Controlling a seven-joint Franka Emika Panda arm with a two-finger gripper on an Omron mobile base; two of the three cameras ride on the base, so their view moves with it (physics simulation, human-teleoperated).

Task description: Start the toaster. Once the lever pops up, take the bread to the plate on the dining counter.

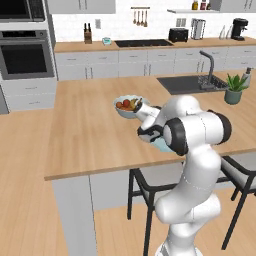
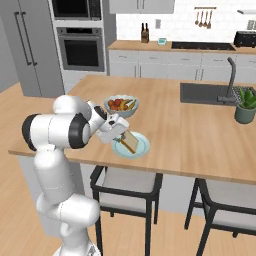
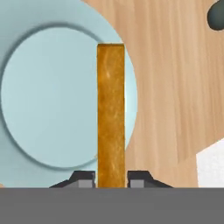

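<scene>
From the left base view I see my arm folded low over the dining counter [image 1: 90, 130], its wrist between the fruit bowl [image 1: 128, 106] and a sliver of the plate [image 1: 161, 145]. The right base view shows my gripper [image 2: 121, 138] clamped on the bread [image 2: 130, 142], the slice tilted over the plate [image 2: 141, 149] near the counter's front edge. In my hand view the fingertips [image 3: 85, 178] pinch the bread [image 3: 110, 113] edge-on above the plate [image 3: 48, 100]; I can read no writing anywhere.
</scene>
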